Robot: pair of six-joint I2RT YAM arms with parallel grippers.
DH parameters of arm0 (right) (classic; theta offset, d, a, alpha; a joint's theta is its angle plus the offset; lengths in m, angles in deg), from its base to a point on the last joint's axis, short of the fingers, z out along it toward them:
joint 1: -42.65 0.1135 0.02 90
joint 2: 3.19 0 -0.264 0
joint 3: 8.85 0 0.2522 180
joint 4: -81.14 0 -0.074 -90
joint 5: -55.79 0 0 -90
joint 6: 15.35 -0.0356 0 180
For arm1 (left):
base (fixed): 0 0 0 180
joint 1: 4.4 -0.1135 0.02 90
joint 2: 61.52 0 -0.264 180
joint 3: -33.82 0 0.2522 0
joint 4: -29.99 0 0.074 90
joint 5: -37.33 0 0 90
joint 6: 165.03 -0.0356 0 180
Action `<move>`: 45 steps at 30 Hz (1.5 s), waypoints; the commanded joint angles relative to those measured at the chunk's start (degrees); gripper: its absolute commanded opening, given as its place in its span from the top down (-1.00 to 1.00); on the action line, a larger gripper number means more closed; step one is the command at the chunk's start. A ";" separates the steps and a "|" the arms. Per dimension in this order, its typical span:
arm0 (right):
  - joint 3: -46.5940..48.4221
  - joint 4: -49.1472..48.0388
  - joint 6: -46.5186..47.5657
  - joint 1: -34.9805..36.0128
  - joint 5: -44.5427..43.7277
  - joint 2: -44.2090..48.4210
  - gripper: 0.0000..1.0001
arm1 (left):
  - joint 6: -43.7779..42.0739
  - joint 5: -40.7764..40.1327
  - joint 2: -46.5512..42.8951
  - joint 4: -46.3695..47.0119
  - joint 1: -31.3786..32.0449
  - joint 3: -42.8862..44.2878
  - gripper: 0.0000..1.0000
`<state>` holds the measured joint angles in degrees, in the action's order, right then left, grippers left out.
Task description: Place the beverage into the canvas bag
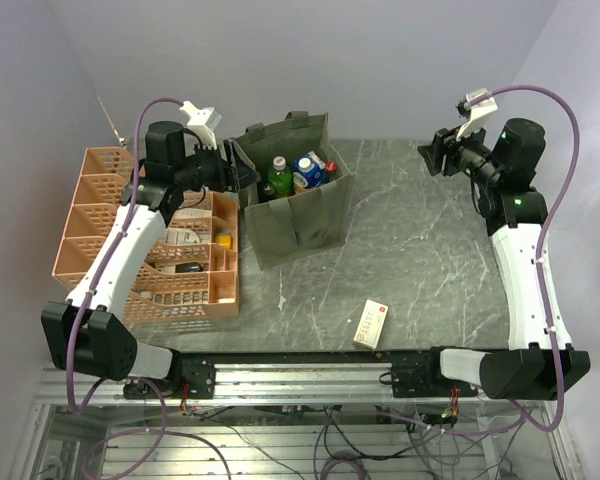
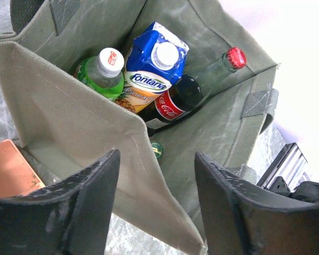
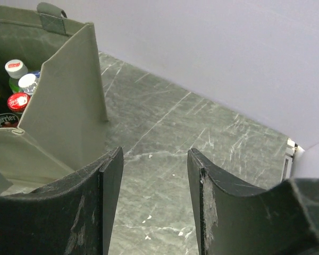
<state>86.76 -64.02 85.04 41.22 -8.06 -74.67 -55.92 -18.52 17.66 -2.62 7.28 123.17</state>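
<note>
The olive-green canvas bag (image 1: 298, 205) stands open at the table's back middle. Inside it are a green bottle (image 2: 102, 73) with a white cap, a blue Fontana carton (image 2: 151, 64), a dark cola bottle (image 2: 189, 90) with a red cap, and a small green cap (image 2: 157, 150) lower down. My left gripper (image 2: 157, 175) is open and empty, held above the bag's left rim (image 1: 242, 172). My right gripper (image 3: 154, 175) is open and empty, raised at the back right (image 1: 435, 155), well apart from the bag (image 3: 64, 111).
A salmon-pink lattice crate (image 1: 100, 215) with several items sits at the left, its corner in the left wrist view (image 2: 8, 172). A small white and red box (image 1: 370, 324) lies near the front edge. Bare marbled table (image 1: 430, 250) lies between the bag and the right arm.
</note>
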 commanded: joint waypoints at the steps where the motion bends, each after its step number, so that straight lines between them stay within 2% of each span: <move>1: -0.40 -0.50 -0.15 -1.23 -0.28 1.76 -0.05 | -2.93 -0.33 -2.82 -0.54 -0.17 2.19 -0.47; 4: -0.79 -0.49 -0.11 -1.60 -0.87 2.25 -0.25 | -3.62 -2.16 -3.90 -0.83 -0.17 2.04 -0.64; 8: -0.88 -0.15 -0.40 -2.12 -2.43 2.35 -0.38 | -6.25 -5.35 -5.89 -1.21 -0.17 1.67 -0.80; 13: -1.66 -0.37 -0.89 -2.91 -3.87 2.63 -0.55 | -9.54 -10.62 -8.47 -1.50 -0.17 1.08 -0.86; 17: -2.46 -0.08 -1.08 -3.45 -4.63 2.77 -0.87 | -11.86 -15.25 -9.80 -1.34 -0.17 0.52 -0.88; 20: -2.89 0.08 -0.77 -3.58 -6.02 2.78 -1.00 | -14.64 -19.47 -10.62 -0.45 -0.26 -0.38 -0.90; 26: -3.87 -0.42 -0.28 -3.75 -8.98 2.11 -1.00 | -18.33 -25.42 -11.27 -1.05 -0.68 -0.63 -1.00; 36: -5.40 1.35 0.33 -4.35 -10.63 4.35 -1.00 | -21.48 -30.70 -13.15 0.44 -1.43 -2.25 -0.97; 45: -9.62 2.42 -3.86 -4.35 -18.73 8.47 -1.00 | -21.63 -35.92 -16.73 4.35 -2.84 -5.44 -0.92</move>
<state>78.15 -62.53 83.75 37.35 -22.15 -68.00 -76.61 -50.06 3.10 -2.69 5.69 118.69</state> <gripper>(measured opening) 0.999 0.963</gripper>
